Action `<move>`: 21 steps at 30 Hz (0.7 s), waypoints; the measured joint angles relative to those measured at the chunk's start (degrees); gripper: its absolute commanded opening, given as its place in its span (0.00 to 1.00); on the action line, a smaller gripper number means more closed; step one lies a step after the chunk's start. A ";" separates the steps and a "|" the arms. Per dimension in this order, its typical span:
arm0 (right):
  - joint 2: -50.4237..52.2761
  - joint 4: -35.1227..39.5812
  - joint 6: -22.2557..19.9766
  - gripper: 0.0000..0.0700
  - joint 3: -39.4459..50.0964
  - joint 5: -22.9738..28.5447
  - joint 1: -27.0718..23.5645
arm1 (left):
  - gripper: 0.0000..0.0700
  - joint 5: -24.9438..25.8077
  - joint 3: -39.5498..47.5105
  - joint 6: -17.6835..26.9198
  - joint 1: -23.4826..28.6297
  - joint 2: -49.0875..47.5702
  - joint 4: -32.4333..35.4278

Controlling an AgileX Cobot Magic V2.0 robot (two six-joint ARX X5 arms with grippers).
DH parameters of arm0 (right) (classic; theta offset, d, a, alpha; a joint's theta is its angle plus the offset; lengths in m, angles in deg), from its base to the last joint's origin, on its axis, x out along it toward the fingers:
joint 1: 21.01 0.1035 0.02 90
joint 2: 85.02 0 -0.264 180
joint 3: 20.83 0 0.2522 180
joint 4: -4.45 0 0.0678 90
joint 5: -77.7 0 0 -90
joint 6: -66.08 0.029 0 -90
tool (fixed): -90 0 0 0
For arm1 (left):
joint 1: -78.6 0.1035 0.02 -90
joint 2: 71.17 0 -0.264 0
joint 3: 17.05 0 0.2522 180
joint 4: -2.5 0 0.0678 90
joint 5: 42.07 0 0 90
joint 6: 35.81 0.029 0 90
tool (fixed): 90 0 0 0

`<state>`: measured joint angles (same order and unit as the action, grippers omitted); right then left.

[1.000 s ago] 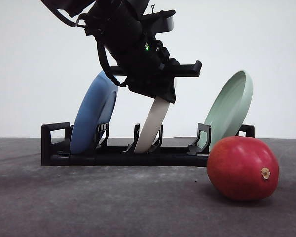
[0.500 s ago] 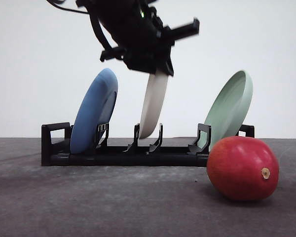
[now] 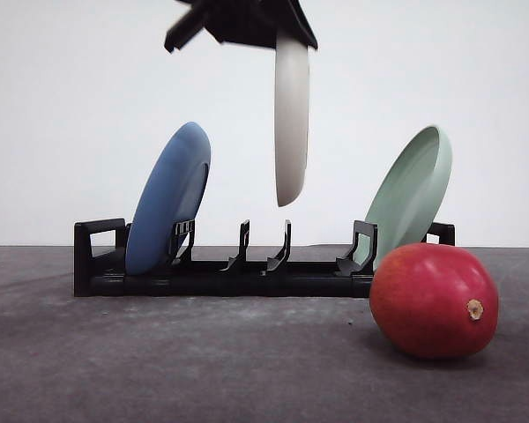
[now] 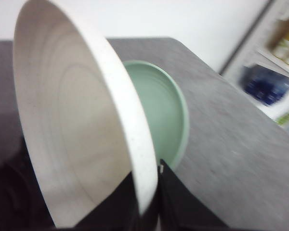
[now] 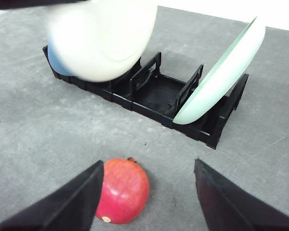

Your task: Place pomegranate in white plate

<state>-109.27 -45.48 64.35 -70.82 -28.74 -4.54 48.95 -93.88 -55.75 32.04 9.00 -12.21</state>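
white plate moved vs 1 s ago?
Yes. The white plate has gone straight up: held by the left gripper, its lower edge now hangs clear above the black rack, whose middle slot it sat in.

We see the left tool (image 3: 278, 35) has lifted the white plate (image 3: 291, 123) clear of the rack (image 3: 220, 273), toward twelve o'clock, now upright.

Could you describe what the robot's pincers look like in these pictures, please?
Both are matte black. The left pincer, at the top of the front view, is an angular black block with a flat bar jutting out to one side; no cables or markings are visible on it. The right pincer has two broad, flat, wedge-shaped black fingers, plain and unmarked.
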 measured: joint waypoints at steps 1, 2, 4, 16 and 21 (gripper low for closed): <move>0.00 -0.01 0.00 0.54 0.00 0.00 0.00 | 0.01 0.83 0.00 -0.28 -0.04 -1.11 -1.35; 0.00 -0.02 0.00 0.54 0.00 0.00 0.00 | 0.01 1.03 0.00 -0.43 -0.14 -2.14 -2.58; 0.00 -0.02 0.02 0.54 0.00 0.00 0.00 | 0.01 1.19 0.00 -0.64 -0.24 -4.33 -5.09; 0.00 -0.65 0.04 0.54 0.00 0.00 0.00 | 0.01 1.26 17.23 -1.01 -1.51 -22.52 3.07; 0.00 -0.67 0.04 0.54 0.00 0.00 0.00 | 0.01 0.17 23.84 -0.51 -3.21 -30.33 0.89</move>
<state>-109.27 -46.15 64.39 -70.82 -28.74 -4.54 49.12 -70.04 -56.25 28.83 -21.33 -11.33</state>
